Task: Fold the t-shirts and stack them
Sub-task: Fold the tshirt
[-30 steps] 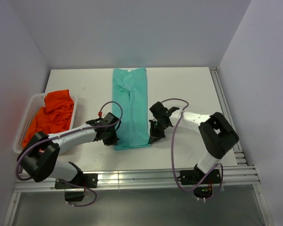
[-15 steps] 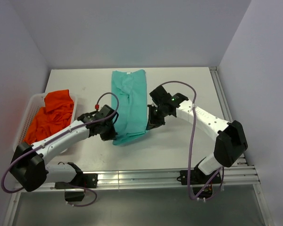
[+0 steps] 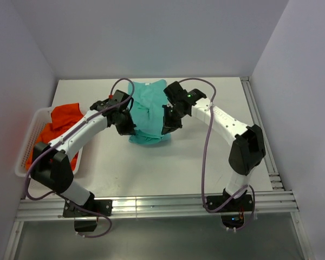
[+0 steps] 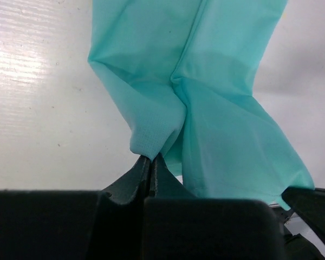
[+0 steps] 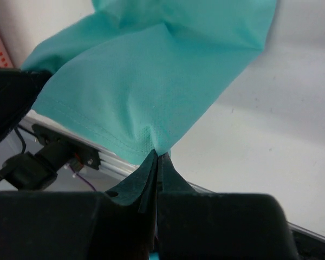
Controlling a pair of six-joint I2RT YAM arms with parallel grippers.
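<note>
The teal-green t-shirt (image 3: 148, 111) lies folded in a long strip on the table, its near end lifted and doubled back. My left gripper (image 3: 127, 129) is shut on its near left corner (image 4: 151, 142). My right gripper (image 3: 167, 129) is shut on its near right corner (image 5: 151, 138). Both hold the hem above the table over the middle of the shirt. The shirt's far end rests on the table near the back. Orange-red t-shirts (image 3: 57, 127) lie crumpled in the basket at the left.
A white slatted basket (image 3: 30, 142) stands at the table's left edge. Grey walls close in the back and sides. A metal rail (image 3: 260, 130) runs along the table's right edge and another along the near edge.
Both grippers have carried the shirt's near end away from me, toward the back, and lifted it. The shirt now doubles over itself.
</note>
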